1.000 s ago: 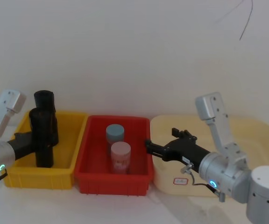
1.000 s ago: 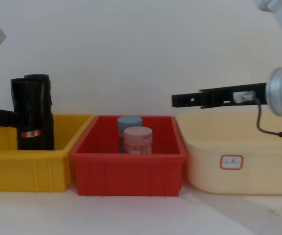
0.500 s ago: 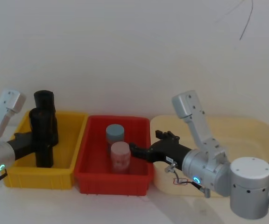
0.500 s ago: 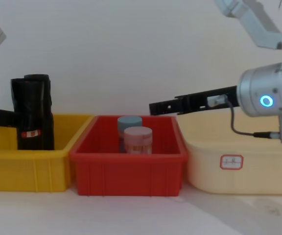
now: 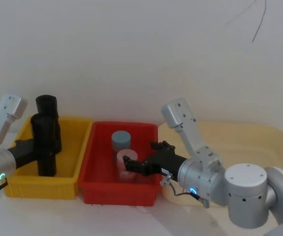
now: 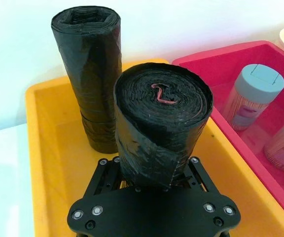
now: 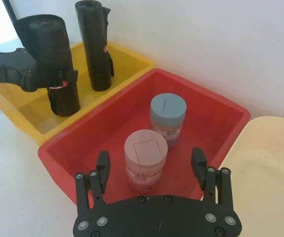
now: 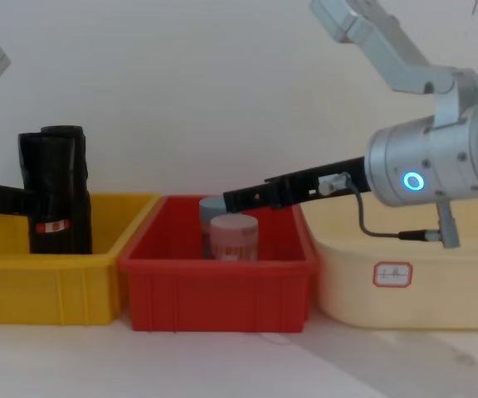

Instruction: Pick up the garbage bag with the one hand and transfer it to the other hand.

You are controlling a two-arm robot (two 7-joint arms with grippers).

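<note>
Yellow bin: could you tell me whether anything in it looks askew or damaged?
Nothing stands out: the garbage bag, gripped by the left hand, and the second roll are both upright in the yellow bin.

1. Bright, even light fills the scene; the white wall (image 5: 131, 59) looks uniformly lit.
2. Only faint, soft shadows lie under the red bin (image 8: 218, 286).
3. The garbage bag (image 6: 161, 123) carries a dull sheen.
</note>
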